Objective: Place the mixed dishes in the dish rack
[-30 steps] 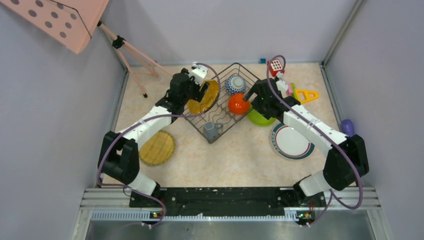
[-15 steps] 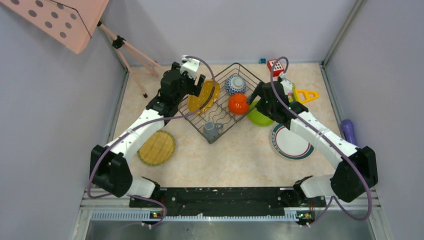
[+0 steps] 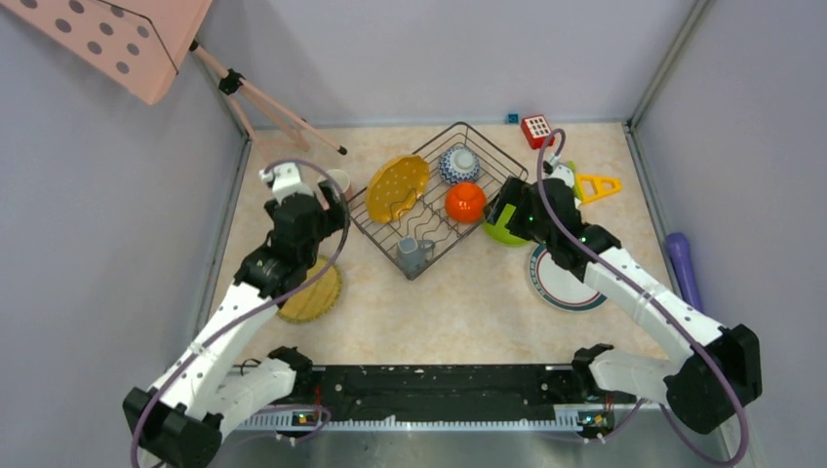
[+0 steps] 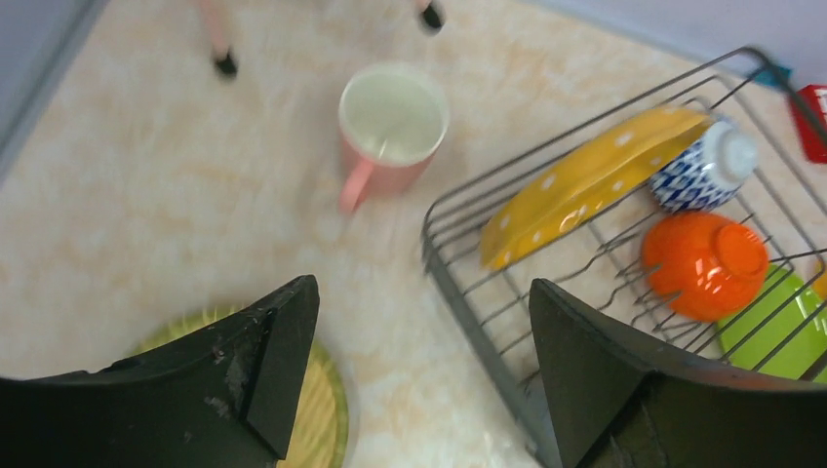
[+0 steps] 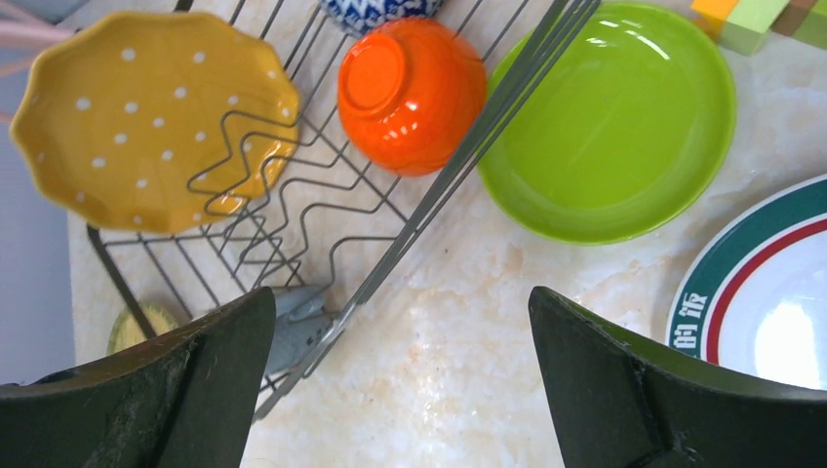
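Note:
The dish rack (image 3: 380,244) holds a dotted yellow plate (image 3: 397,187), a patterned bowl (image 3: 458,163), an upturned orange-red bowl (image 3: 465,202) and a grey mug (image 3: 412,253). The pink mug (image 3: 337,181) stands upright on the table left of the rack. A second yellow plate (image 3: 317,292) lies under my left arm. My left gripper (image 4: 421,288) hangs open and empty between that plate and the rack. Over the table by the rack's right edge, my right gripper (image 5: 402,292) is open and empty. Beside it lie the lime green plate (image 5: 614,127) and the white green-rimmed plate (image 3: 566,283).
A red block (image 3: 536,129) and a yellow triangle toy (image 3: 597,185) sit at the back right. The purple cylinder (image 3: 683,268) lies by the right wall. A pink perforated board on a tripod (image 3: 283,107) stands at the back left.
My left arm has drawn back from the rack toward the near left, leaving the yellow plate leaning inside. My right gripper is still beside the orange-red bowl, over the lime green plate.

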You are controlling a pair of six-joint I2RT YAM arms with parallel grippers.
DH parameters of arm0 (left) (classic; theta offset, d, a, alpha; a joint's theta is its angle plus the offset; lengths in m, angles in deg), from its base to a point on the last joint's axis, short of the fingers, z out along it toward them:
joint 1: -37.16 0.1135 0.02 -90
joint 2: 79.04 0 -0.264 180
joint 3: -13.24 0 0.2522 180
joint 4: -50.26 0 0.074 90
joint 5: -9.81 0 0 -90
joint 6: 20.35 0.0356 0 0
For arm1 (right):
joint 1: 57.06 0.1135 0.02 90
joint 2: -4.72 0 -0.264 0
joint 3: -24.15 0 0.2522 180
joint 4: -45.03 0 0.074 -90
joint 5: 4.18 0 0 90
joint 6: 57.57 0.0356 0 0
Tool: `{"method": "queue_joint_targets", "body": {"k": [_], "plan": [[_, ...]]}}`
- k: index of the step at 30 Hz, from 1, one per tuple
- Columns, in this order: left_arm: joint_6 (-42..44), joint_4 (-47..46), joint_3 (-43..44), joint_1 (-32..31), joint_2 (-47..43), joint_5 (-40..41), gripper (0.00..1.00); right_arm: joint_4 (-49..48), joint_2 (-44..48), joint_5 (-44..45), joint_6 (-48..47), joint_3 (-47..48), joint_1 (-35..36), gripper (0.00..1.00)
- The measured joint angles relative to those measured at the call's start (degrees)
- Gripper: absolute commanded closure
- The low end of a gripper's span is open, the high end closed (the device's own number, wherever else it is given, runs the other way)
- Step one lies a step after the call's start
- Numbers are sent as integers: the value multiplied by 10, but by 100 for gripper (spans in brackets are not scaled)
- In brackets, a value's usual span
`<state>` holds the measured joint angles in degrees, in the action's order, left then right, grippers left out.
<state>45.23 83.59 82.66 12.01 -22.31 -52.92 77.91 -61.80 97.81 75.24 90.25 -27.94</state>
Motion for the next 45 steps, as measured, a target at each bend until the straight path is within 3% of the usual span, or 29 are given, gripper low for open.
{"method": "queue_joint_targets", "body": {"k": [7,13,19,30,45], "plan": [[-171,82,-201,63,-182,3,14,-20,47,-72,-35,-26,0,1],[-315,120,-306,170,-317,-70,14,-28,67,-105,-53,-44,0,1],[-435,196,-346,203,-381,-122,13,-27,83,-126,-58,-59,0,1],[-552,273,-355,203,-313,-135,12,-25,118,-132,-58,-71,0,1],[-565,302,-337,203,-297,-138,11,-25,123,-133,-57,-85,0,1]]}}
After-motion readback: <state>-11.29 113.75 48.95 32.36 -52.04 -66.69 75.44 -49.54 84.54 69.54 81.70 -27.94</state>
